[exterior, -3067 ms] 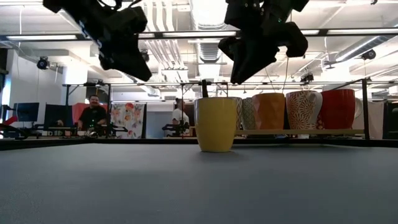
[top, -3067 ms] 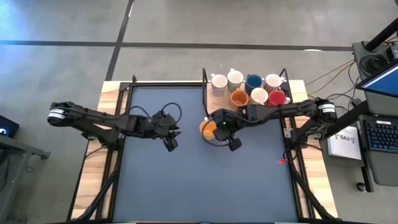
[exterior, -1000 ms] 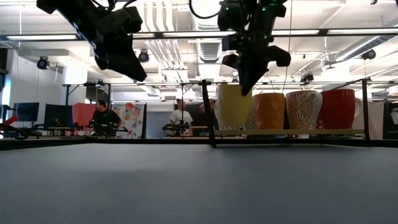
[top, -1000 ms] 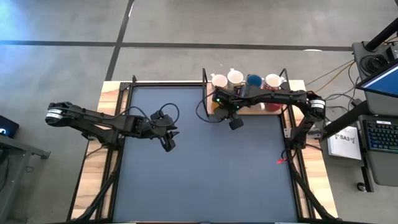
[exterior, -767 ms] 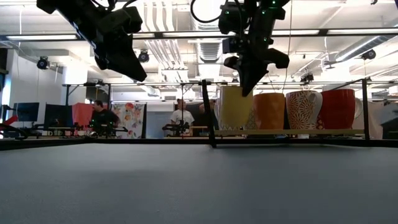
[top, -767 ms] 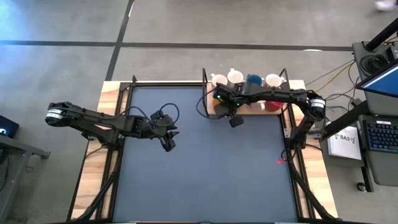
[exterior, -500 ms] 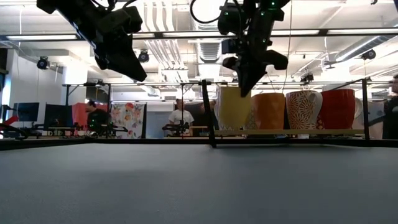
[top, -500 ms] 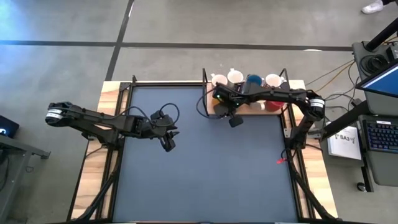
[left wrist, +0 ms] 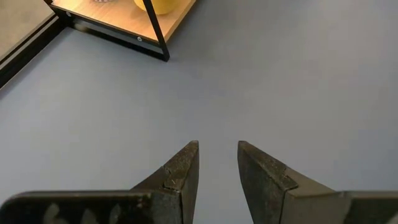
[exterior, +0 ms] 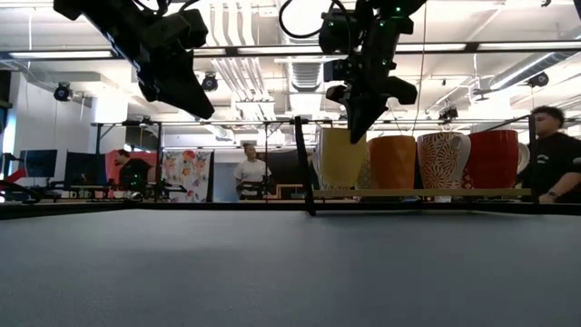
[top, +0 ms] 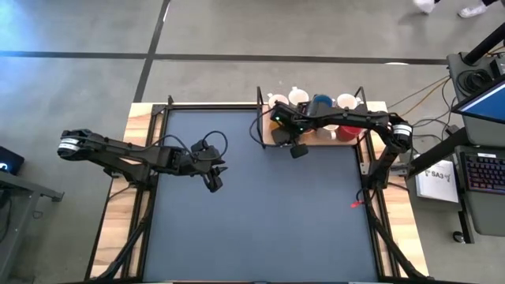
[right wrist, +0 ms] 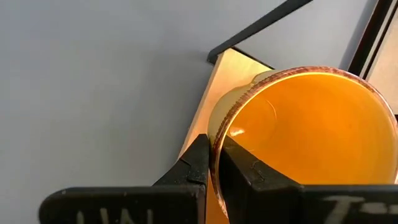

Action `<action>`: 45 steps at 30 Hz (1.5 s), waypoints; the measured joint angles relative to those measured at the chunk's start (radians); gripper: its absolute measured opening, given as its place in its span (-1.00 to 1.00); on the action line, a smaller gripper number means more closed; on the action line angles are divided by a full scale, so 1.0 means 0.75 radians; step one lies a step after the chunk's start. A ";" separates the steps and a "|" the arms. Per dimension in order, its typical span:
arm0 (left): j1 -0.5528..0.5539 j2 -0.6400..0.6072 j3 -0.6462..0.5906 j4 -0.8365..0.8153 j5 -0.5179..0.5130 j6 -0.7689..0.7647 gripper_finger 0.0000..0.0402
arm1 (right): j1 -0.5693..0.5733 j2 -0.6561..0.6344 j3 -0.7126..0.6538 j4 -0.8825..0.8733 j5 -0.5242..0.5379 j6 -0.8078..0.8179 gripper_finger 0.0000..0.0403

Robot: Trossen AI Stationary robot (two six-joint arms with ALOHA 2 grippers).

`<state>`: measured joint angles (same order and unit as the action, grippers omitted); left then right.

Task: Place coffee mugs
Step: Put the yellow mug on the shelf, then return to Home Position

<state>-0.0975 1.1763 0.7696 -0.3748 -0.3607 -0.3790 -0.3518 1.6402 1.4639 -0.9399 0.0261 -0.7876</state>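
Moved: yellow mug (exterior: 341,158) off bench (top: 260,205) to wooden shelf (top: 272,136) | upright, mouth up | right hand (right wrist: 214,163) pinching its rim | left hand (left wrist: 217,163) parted, empty, above bench

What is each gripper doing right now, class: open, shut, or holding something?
Left gripper: open, empty, above the grey mat.
Right gripper: shut on the yellow mug rim, at the wooden shelf.
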 joint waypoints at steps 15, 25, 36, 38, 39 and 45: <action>0.000 0.000 0.000 0.000 0.000 -0.001 -0.54 | -0.017 0.001 -0.004 0.017 0.006 0.001 -0.79; 0.000 0.000 0.000 0.000 0.001 -0.001 -0.54 | -0.025 0.001 -0.005 0.041 0.003 0.002 -0.78; 0.000 0.000 0.000 0.001 0.004 -0.006 -0.54 | -0.023 -0.026 -0.006 0.005 0.064 0.099 -0.73; 0.000 0.001 0.000 0.001 0.004 -0.006 -0.54 | -0.023 -0.031 -0.006 0.000 0.064 0.125 -0.72; 0.000 0.000 0.000 0.001 0.004 -0.006 -0.54 | -0.023 -0.035 -0.006 -0.001 0.062 0.141 -0.71; 0.000 0.001 0.000 0.002 0.004 -0.010 -0.54 | -0.023 -0.062 -0.006 0.000 0.005 0.188 -0.67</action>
<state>-0.0975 1.1767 0.7696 -0.3737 -0.3574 -0.3866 -0.3692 1.5934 1.4593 -0.9401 0.0296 -0.6467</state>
